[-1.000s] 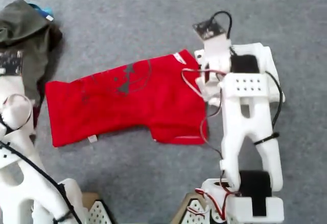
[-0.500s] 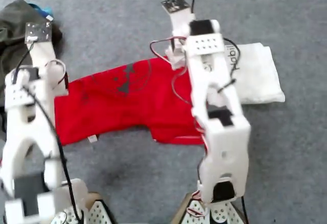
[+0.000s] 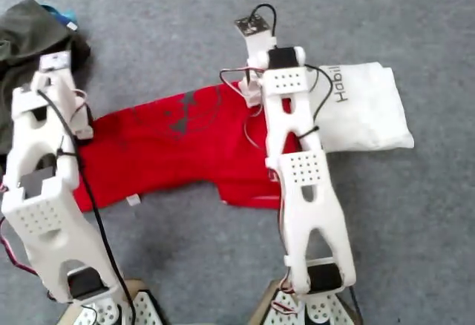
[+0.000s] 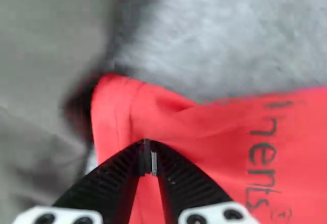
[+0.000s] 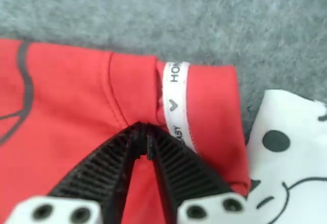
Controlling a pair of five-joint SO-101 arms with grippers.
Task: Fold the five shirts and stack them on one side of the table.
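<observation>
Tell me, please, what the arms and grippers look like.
Both the left arm and right arm are white shells with black motors, grids of small holes, and black, red and white cables. The left gripper and right gripper each have black ribbed fingers on a white base with screw holes.

a robotics lab bench — grey felt table (image 3: 163,35), white arm (image 3: 308,191) trailing loose wires (image 3: 88,199).

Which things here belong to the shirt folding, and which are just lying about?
Job: red shirt; folded white shirt; olive shirt heap; left tool and right tool, both pinching the red shirt.
Lying about: grey table; arm bases.
</observation>
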